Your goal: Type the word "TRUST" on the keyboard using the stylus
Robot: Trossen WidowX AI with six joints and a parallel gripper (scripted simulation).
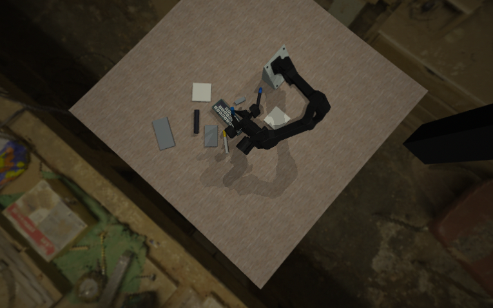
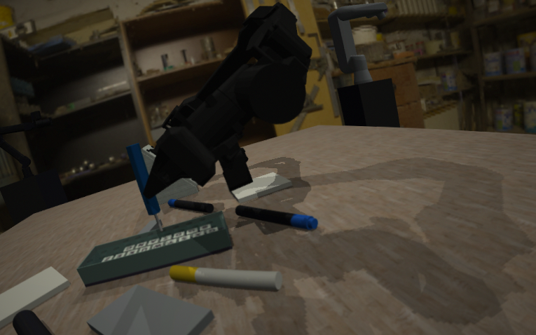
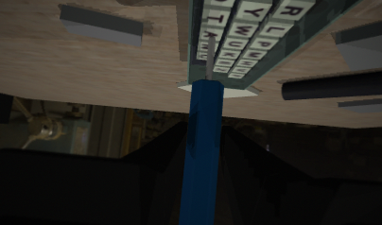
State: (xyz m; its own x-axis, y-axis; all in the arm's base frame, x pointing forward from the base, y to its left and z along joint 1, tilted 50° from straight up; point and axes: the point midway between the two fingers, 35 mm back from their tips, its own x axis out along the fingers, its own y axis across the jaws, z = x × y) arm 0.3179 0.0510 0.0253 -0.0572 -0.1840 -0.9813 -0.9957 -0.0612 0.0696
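My gripper [image 2: 147,192] [image 3: 203,131] is shut on the stylus [image 2: 138,172] [image 3: 204,111] [image 1: 232,109], a blue rod with a thin metal tip. The stylus stands nearly upright in the exterior view, leaning a little, tip down. The dark green keyboard [image 1: 218,104] [image 2: 153,263] [image 3: 294,44] lies below, with rows of white letter keys in a raised rim. In the wrist view the metal tip overlaps the A key, just past the T key in the same row. Whether the tip touches a key cannot be told. The arm covers part of the keyboard in the top view.
A yellow-and-white marker [image 1: 226,143] [image 2: 237,277] and a grey block [image 1: 211,135] lie beside the keyboard. Two black pens with blue ends [image 2: 195,205] [image 2: 268,214], a small grey block [image 1: 240,100] [image 3: 102,29], white pads [image 1: 202,92] [image 1: 278,117] and a black cylinder [image 1: 196,121] lie around.
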